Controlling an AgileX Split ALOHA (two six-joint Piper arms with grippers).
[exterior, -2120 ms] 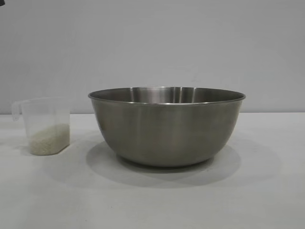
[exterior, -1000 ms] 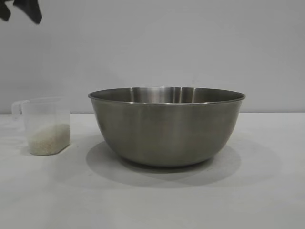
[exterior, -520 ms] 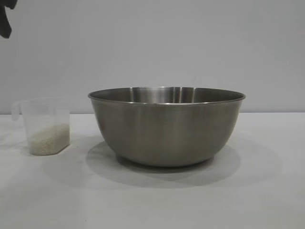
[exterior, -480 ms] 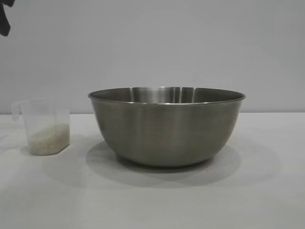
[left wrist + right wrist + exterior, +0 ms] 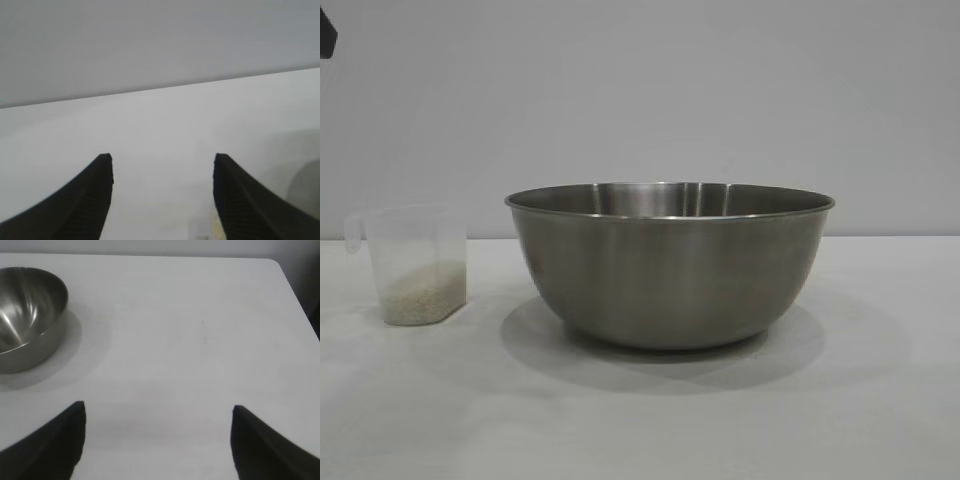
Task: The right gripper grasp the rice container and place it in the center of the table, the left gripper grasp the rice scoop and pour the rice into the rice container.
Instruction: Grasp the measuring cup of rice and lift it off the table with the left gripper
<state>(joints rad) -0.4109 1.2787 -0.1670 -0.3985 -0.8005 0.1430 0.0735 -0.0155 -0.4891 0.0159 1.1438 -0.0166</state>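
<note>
1. Steel, brushed and grey, the rice container (image 5: 670,270) stands upright at the middle of the white counter (image 5: 640,420), its rolled rim level and nothing touching it.
2. To its left in the exterior view, set apart from it, the rice scoop (image 5: 415,265) stands upright on the counter, handle turned away from the bowl.
3. A shallow layer of rice (image 5: 420,298) lies in the bottom of the scoop.
4. The left gripper (image 5: 162,172) has its two dark fingers spread well apart with nothing between them, and bare counter shows past them; in the exterior view only a dark scrap of it shows at the upper left corner, high above the scoop.
5. The right gripper (image 5: 157,420) hangs over bare counter, fingers wide and empty, with the rice container well off to one side in its wrist view.
</note>
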